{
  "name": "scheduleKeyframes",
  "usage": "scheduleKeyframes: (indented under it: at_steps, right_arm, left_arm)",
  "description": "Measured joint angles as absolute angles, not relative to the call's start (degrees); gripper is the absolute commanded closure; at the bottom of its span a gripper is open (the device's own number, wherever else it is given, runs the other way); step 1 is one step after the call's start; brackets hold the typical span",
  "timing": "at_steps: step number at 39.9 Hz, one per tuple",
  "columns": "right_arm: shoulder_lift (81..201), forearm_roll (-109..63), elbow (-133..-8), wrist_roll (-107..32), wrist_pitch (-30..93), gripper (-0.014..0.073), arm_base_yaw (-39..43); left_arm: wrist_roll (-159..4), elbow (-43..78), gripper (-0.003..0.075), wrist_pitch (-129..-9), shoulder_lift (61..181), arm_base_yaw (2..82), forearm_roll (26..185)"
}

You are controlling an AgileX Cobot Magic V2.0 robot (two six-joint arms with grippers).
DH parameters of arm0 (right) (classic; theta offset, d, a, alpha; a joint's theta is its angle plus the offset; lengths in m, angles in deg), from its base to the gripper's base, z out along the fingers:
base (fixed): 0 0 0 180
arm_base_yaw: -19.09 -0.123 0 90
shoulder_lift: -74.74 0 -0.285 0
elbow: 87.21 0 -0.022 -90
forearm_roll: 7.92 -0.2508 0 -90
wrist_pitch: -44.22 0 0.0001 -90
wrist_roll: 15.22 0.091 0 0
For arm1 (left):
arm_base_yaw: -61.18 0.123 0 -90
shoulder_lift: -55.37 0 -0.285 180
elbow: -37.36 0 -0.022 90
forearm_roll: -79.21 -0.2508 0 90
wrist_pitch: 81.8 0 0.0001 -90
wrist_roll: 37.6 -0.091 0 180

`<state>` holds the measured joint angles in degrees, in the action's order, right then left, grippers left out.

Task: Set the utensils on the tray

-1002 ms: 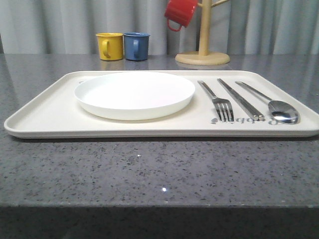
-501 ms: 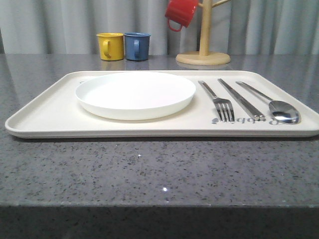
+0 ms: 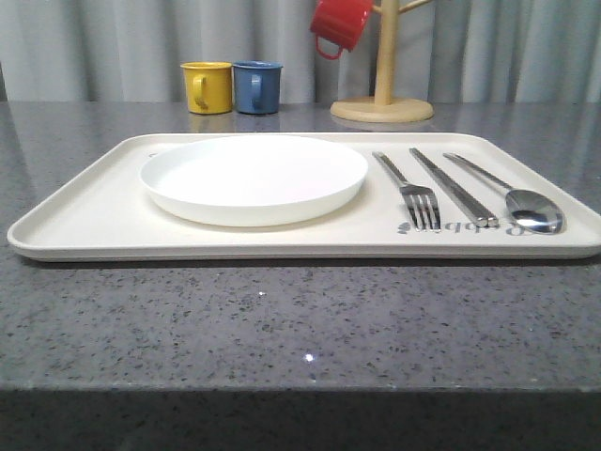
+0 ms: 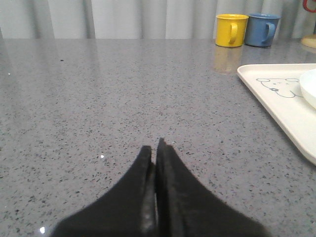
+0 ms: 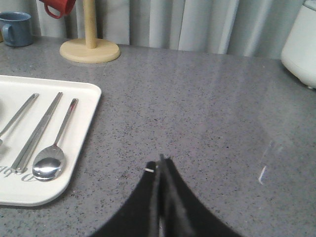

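The cream tray (image 3: 84, 221) lies across the grey table. On it rest a round white plate (image 3: 254, 177) at the left, then a silver fork (image 3: 411, 193), a flat knife (image 3: 455, 188) and a spoon (image 3: 526, 205) side by side at the right. The right wrist view takes in the tray's corner (image 5: 29, 190) with the knife (image 5: 37, 133) and spoon (image 5: 49, 160). My right gripper (image 5: 160, 160) is shut and empty over bare table right of the tray. My left gripper (image 4: 154, 146) is shut and empty over bare table left of the tray (image 4: 279, 106).
A yellow mug (image 3: 208, 86) and a blue mug (image 3: 257, 86) stand behind the tray. A wooden mug tree (image 3: 382, 94) holds a red mug (image 3: 340, 23) at the back right. A white appliance (image 5: 302, 42) stands far right.
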<state>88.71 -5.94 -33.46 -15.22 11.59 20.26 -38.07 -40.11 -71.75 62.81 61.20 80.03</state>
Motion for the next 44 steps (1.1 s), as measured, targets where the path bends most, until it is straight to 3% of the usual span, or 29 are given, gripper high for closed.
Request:
scheduleKeyframes:
  at_steps: [20,33,44]
  right_arm:
    - [88.7,-5.9,-32.3,-15.2,13.8,0.0656,20.3]
    - [85.9,-10.5,-11.3,-15.2,32.7,0.0656,19.8]
    - [82.0,-12.0,-8.4,-15.7,31.4,0.0656,19.6]
  left_arm:
    - [-38.1,-40.1,0.0738,-71.8,62.8,61.2,80.1]
    - [-38.1,-40.1,0.0738,-71.8,62.8,61.2,80.2]
    - [-38.1,-40.1,0.0738,-71.8,62.8,61.2,80.2]
